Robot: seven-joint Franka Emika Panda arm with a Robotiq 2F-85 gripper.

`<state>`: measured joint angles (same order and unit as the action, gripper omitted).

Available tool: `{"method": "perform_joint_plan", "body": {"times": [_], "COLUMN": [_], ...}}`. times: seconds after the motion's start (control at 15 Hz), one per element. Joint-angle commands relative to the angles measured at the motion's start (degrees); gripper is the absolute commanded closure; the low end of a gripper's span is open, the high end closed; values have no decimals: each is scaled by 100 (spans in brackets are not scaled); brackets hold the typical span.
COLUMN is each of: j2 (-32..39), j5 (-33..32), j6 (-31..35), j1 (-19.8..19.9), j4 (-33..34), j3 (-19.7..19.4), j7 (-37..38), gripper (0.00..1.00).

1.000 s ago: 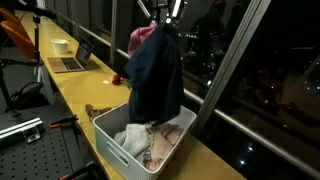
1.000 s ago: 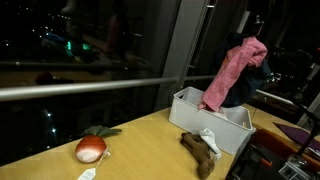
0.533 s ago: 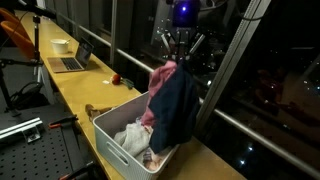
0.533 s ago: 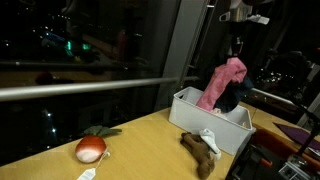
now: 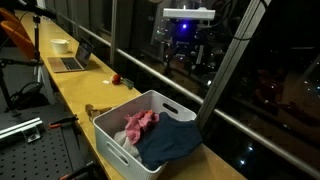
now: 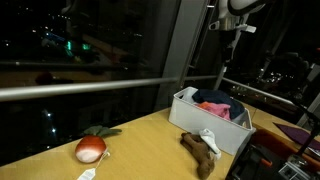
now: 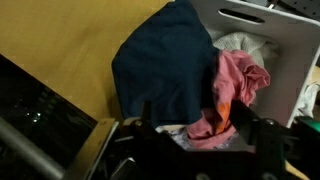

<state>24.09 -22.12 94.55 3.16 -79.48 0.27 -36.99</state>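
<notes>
Lying limp in the bin [image 5: 112, 148] under the wide-open, empty gripper [image 5: 186, 55], the navy cloth [image 5: 170, 140] looks soft and light, best pinched at a raised fold.

Warm indoor light is falling on the table [image 5: 78, 86]; dark night windows [image 6: 100, 50] are showing reflections; wrist view is blurring
</notes>
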Motion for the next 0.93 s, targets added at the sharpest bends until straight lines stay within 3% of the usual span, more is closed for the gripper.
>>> {"method": "perform_joint_plan", "body": {"times": [0.0, 0.4, 0.87], "j2": [-114, 461, 1364], "j5": [188, 612, 602], "j6": [-54, -157, -168], "j1": [-404, -1297, -1935], "j4": [-304, -624, -919], "j3": [281, 775, 850], "j7": [345, 1855, 2876], "gripper": [0, 0, 0]}}
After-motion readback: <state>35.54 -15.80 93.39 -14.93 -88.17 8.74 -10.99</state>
